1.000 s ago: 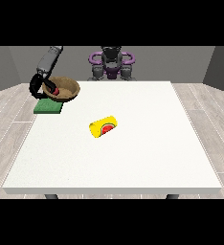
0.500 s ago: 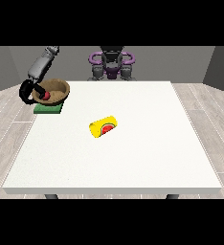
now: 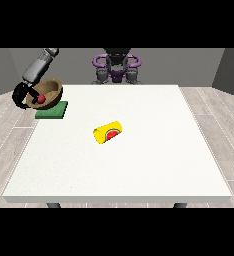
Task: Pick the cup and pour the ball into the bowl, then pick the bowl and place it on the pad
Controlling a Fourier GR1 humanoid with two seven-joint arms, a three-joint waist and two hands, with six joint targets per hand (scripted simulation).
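A brown wooden bowl (image 3: pixel 50 91) is held tilted in the air past the table's left edge, just above and left of the green pad (image 3: pixel 52 110). A red ball (image 3: pixel 40 99) lies inside the bowl. The black hand at the view's left (image 3: pixel 22 94) has its fingers curled round the bowl's left rim. A yellow cup (image 3: pixel 108 132) with a watermelon picture lies on its side near the middle of the white table (image 3: pixel 139 165). No hand shows at the view's right.
The robot's torso (image 3: pixel 116 67) stands behind the table's far edge. The green pad lies at the table's far left corner. Grey wooden floor surrounds the table.
The hand at the view's left has carried the bowl to the left, partly past the table's edge. The bowl now tilts more. The cup has not moved.
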